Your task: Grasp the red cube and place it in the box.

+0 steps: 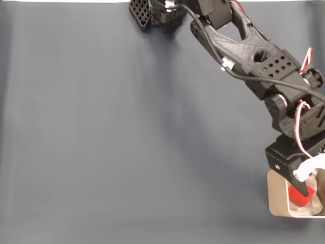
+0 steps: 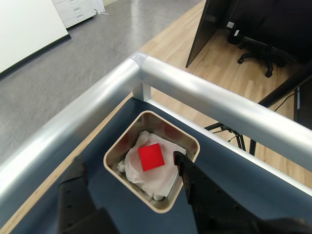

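Dark blue tabletop [image 1: 127,127] edged by a metal rail [image 2: 195,92] is bearing one box [image 2: 113,153] containing one red cube [image 2: 151,157], gripper [image 2: 129,178] hovering spread wide, empty

Dark blue tabletop [image 1: 101,127], metal rail [image 2: 204,92], wooden floor [image 2: 214,63], perhaps an office chair [image 2: 258,56].

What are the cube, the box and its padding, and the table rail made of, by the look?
Red cube: matte, uniform colour, sharp edges; probably plastic or painted wood.
Box: thin beige wall with rounded corners and a slight sheen; likely plastic, possibly coated metal.
Padding: white and crumpled; looks like tissue or cloth.
Rail: silvery, brushed sheen; metal tube, likely aluminium.
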